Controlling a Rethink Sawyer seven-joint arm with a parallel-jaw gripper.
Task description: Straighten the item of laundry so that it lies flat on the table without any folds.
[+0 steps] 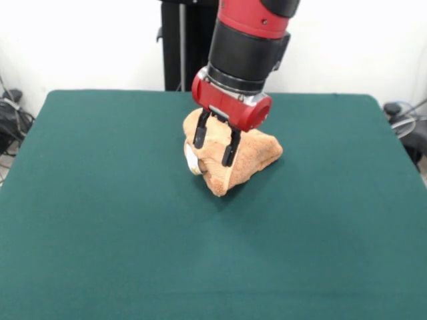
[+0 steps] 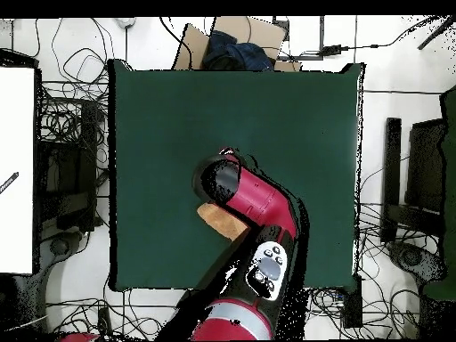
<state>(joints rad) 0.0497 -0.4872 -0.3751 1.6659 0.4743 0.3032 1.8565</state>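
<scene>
Green table (image 1: 100, 220), upper centre of frame: crumpled towel (image 1: 257, 157) lies bunched beneath the gripper (image 1: 213, 148), jaws spread, empty; grasping step, next move apparently needs closing on one edge

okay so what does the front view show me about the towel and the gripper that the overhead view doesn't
Only the front view shows the gripper itself: two black fingers spread apart, hanging over the bunched towel, whose small white tag sticks out at one side. Whether the fingertips touch the cloth cannot be told.

Only the overhead view shows the whole green table with cables on the floor around it; there the red arm hides the gripper and most of the towel.

Both show the towel crumpled in a heap, not flat, under the arm.
</scene>
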